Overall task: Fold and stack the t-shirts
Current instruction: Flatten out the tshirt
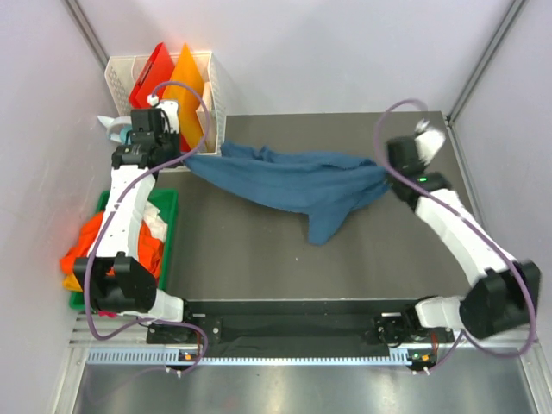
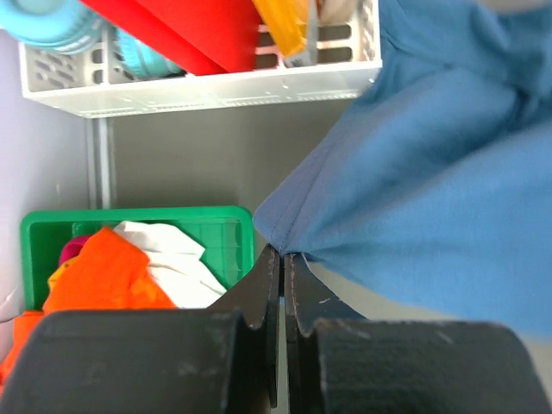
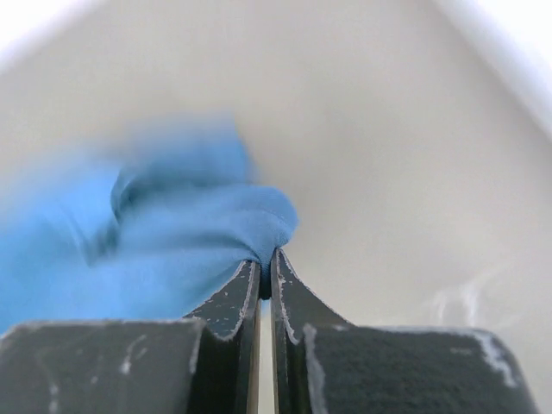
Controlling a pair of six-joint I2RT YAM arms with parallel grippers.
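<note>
The teal-blue t-shirt (image 1: 293, 185), limp and light, sags over the table (image 1: 259, 259), its opposite edges pinched in both arms' jaws.

1. Two hands, both mine: one left hand (image 2: 282, 259) and one right hand (image 3: 266, 259).
2. One teal-blue t-shirt (image 1: 293, 181).
3. One green bin (image 1: 169, 226).
4. Four colours of cloth show heaped in that bin. I count one orange t-shirt (image 1: 86, 246), one white t-shirt, one sliver of a yellow t-shirt and one sliver of a pink t-shirt. I cannot tell whether more lie underneath.
5. One white basket (image 1: 216, 86).
6. Two boards stand in that basket: one red board (image 1: 153, 73) and one orange board (image 1: 185, 82).
7. One desk (image 1: 259, 259).
</note>
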